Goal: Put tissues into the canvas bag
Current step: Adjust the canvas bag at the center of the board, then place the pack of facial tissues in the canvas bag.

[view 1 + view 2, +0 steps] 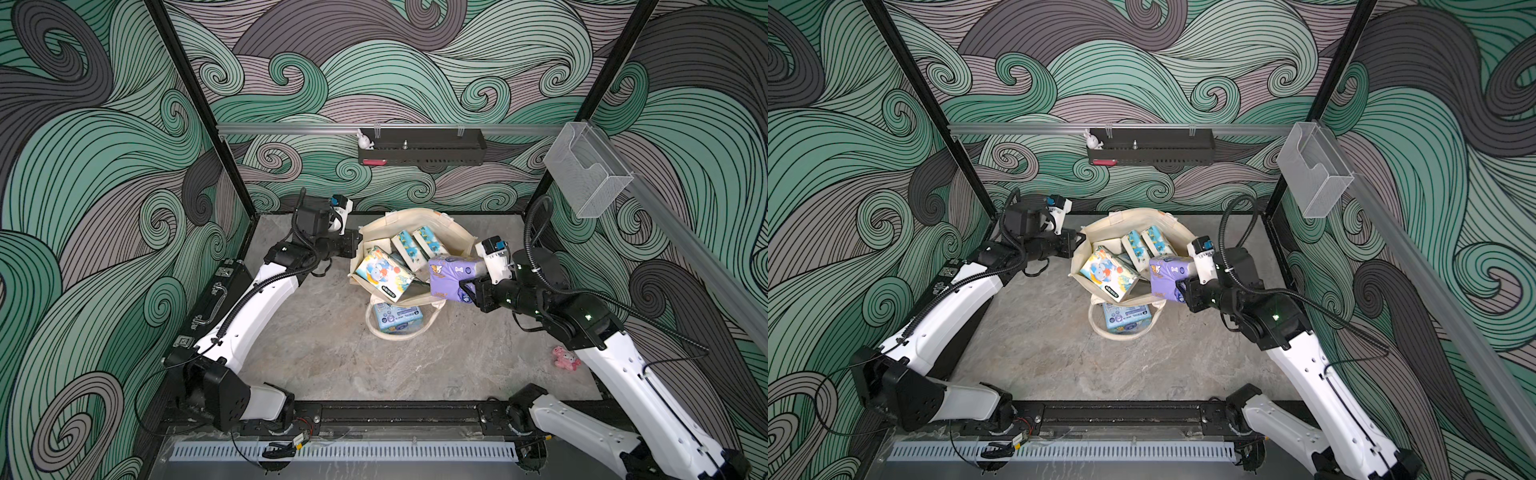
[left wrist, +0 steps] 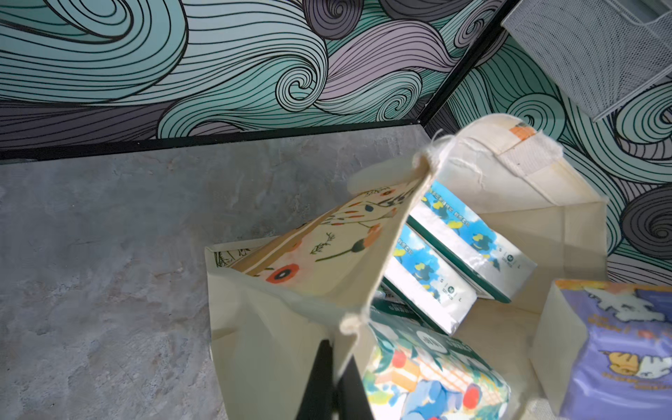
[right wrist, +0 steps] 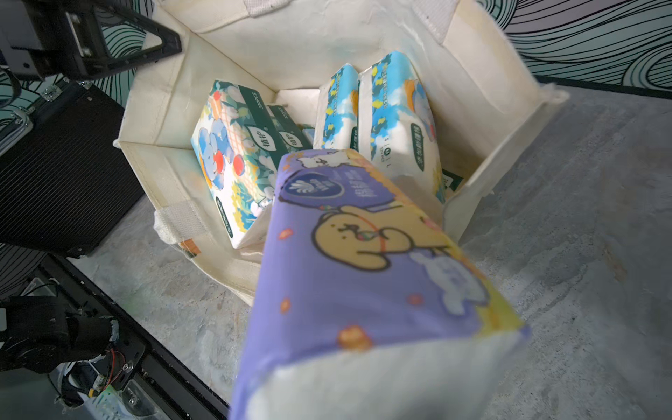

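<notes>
One purple tissue pack (image 1: 451,274), clamped by the right gripper (image 1: 467,286), overhangs the canvas bag (image 1: 415,218) (left gripper (image 1: 356,246) pinches its rim); next, lower and release.

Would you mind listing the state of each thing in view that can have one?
canvas bag, open, rim pinched.
left claw, shut on canvas bag.
right claw, shut on purple pack.
purple pack, held at bag's edge.
elephant pack, tilted inside bag.
light blue pack, outside bag, on table.
black case, shut.
</notes>
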You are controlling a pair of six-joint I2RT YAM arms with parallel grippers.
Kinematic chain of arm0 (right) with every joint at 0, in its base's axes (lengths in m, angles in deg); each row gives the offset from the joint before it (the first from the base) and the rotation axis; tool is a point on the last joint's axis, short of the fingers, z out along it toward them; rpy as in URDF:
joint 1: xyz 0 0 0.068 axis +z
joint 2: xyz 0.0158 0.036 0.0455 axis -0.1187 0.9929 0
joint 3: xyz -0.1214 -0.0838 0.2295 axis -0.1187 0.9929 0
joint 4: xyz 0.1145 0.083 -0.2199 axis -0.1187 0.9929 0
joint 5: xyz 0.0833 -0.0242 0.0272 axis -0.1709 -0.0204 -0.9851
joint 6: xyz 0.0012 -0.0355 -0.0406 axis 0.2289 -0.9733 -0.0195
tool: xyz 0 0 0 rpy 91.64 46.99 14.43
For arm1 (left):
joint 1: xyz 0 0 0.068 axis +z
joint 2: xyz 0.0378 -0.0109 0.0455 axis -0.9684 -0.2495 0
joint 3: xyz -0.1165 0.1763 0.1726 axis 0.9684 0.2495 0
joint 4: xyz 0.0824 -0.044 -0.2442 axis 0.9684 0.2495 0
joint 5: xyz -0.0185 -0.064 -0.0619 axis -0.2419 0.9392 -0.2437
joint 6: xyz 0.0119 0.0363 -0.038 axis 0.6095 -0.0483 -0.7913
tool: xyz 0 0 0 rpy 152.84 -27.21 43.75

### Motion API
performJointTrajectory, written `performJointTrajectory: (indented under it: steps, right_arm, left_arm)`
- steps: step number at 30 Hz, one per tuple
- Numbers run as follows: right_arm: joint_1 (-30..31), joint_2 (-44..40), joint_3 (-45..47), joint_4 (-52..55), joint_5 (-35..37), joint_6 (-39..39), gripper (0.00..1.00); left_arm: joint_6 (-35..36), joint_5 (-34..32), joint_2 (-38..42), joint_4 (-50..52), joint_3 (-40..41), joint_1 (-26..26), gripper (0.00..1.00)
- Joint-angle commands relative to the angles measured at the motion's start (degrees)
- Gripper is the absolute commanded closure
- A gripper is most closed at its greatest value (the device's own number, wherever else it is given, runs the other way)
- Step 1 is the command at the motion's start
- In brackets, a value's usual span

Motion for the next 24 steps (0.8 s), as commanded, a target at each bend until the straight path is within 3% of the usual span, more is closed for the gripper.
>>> performJointTrajectory:
  steps: [1, 4, 8, 14, 18, 24]
  right_arm:
    - [0.1, 1.9, -8.3, 3.8, 9.4, -2.2, 0.62]
    - [0.2, 5.1, -15.2, 4.9, 16.8, -5.6, 0.62]
    - [1.3, 9.0, -22.7, 4.9, 20.6, -9.2, 0.64]
    - [10.4, 17.4, -30.1, 8.7, 27.6, -12.8, 0.64]
    - [15.4, 23.7, -32.7, 12.4, 36.5, -13.2, 0.63]
    - [16.6, 27.9, -31.6, 13.0, 50.3, -15.5, 0.64]
  left_arm:
    - [-1.6, 2.1, 2.1, -5.3, 1.0, -0.5, 1.00]
    - [-1.8, 1.9, 2.8, -5.8, 2.4, -1.1, 1.00]
    - [-1.7, -0.1, 3.8, -4.9, 3.3, -2.4, 1.00]
    - [-3.8, -0.5, 4.6, -4.0, 3.6, -3.5, 1.00]
    - [-4.0, -0.2, 4.5, -2.6, 2.8, -3.8, 1.00]
    - [-3.6, -0.9, 4.5, -1.1, 2.3, -4.5, 1.00]
